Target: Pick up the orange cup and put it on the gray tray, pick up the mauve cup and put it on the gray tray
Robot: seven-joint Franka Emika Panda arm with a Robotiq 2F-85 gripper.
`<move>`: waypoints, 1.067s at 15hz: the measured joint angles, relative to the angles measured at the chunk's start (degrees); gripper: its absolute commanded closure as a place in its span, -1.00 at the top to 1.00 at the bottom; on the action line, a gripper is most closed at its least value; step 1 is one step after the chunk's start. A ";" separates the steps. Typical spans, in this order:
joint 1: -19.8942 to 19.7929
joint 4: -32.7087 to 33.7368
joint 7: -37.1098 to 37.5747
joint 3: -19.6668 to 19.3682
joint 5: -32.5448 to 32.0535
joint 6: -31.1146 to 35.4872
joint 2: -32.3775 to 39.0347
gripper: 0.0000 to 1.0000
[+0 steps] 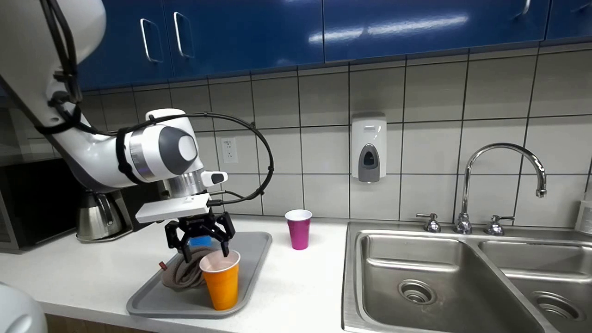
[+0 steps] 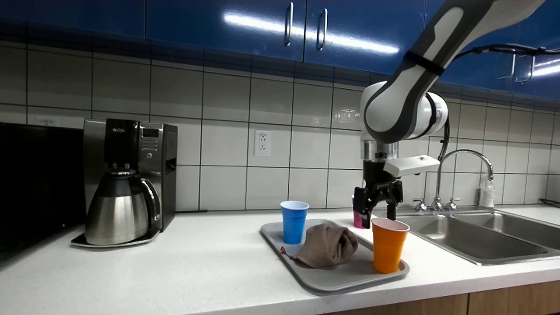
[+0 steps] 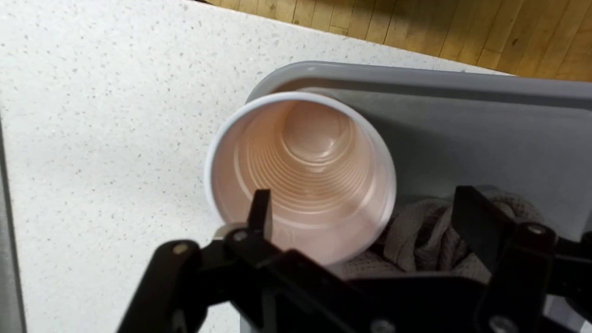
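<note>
The orange cup (image 1: 223,289) stands upright on the near corner of the gray tray (image 1: 255,247). Both also show in an exterior view, the cup (image 2: 388,249) and the tray (image 2: 334,279). The mauve cup (image 1: 299,232) stands upright on the counter beside the tray, near the wall; in an exterior view it (image 2: 357,220) is partly hidden behind the gripper. My gripper (image 1: 206,255) is open and empty, pointing down just above the orange cup's rim. In the wrist view the gripper (image 3: 363,194) has one finger over the orange cup's mouth (image 3: 300,152) and the other over a cloth.
A crumpled brown cloth (image 2: 328,245) and a blue cup (image 2: 294,222) are on the tray. The steel sink (image 1: 416,259) with a faucet (image 1: 467,185) lies beyond the mauve cup. A coffee maker (image 2: 131,175) stands at the other end. Blue cabinets (image 1: 249,32) hang above.
</note>
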 measured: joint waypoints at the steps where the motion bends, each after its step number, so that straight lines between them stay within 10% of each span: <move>1: -0.01 0.03 -0.02 -0.05 0.43 0.00 -0.44 1.00; 16: -2.50 8.86 -0.23 -4.34 5.69 -0.10 1.03 1.00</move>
